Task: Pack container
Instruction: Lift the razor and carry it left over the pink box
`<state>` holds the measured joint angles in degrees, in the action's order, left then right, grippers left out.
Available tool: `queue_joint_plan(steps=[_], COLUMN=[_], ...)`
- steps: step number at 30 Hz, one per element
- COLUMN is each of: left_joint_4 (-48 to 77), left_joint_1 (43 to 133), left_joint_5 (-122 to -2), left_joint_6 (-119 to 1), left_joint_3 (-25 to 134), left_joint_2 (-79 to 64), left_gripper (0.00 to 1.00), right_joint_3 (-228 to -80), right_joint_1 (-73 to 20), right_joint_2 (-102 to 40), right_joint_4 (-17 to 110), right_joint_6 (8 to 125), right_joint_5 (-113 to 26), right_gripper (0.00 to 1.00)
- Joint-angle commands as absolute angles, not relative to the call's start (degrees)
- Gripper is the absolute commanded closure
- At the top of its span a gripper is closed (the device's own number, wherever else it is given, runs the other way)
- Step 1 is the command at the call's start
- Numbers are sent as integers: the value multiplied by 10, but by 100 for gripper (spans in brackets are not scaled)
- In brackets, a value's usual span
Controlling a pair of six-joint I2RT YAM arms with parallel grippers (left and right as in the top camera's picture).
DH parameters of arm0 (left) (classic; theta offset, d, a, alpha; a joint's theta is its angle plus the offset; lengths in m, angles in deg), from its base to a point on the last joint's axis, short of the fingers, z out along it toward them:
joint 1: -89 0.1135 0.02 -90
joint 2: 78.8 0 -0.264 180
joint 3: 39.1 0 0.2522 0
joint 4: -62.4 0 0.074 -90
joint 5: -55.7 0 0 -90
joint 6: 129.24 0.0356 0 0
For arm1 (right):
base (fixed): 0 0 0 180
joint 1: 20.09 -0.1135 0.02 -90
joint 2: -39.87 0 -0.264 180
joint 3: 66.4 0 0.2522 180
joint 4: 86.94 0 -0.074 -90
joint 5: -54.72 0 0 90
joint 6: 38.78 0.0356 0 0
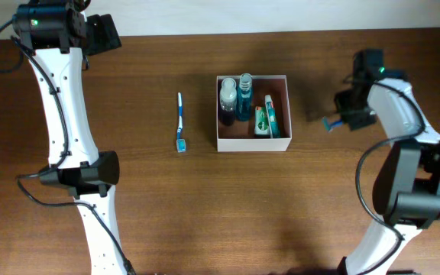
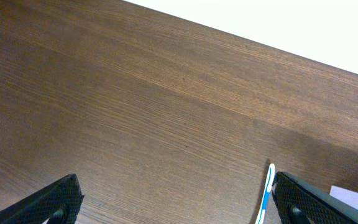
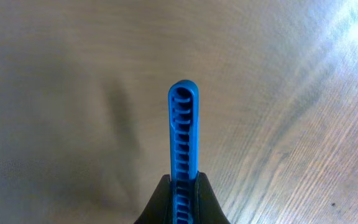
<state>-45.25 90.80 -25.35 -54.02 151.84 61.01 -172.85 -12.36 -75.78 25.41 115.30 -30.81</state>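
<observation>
The right pincer (image 3: 183, 194) is clenched on a blue ribbed handle (image 3: 184, 137), which juts straight out past its fingertips over the tabletop (image 3: 55, 93). Beyond that tip, well apart, sits the container (image 1: 252, 144). It holds a dark bottle with a white cap (image 1: 227, 101), a blue bottle (image 1: 244, 99) and green-and-white tubes (image 1: 262, 121); their print is too small to read. Farther out lies a blue toothbrush (image 1: 180, 122). Farthest, the left pincer (image 2: 176, 200) is released with its jaws wide, on an arm stretched to the tabletop's far edge.
</observation>
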Motion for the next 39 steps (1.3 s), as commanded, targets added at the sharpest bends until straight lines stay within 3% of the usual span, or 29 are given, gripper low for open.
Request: queue_joint_plan(steps=[1, 8, 17, 28, 39], left_joint_4=[-453, -453, -453, -453, -453], left_joint_1=[910, 910, 910, 910, 910], left_joint_5=[-256, -256, -256, -256, -256], left_joint_6=[-546, -546, -546, -546, -546], left_joint_3=[1518, 1518, 1518, 1518, 1518], left_joint_2=[592, 592, 592, 592, 592], left_gripper=[1, 1, 1, 1, 1], right_joint_3=[-1803, -1912, -1918, -1892, -1840], right_joint_1=[-130, -143, -220, -299, -318], right_joint_2=[-706, -699, -699, -704, -736], right_joint_4=[230, 194, 183, 186, 204], right_joint_6=[1017, 801, 588, 546, 547], right_joint_5=[-329, -466, -466, -417, -432], right_gripper=[96, 96, 96, 96, 96])
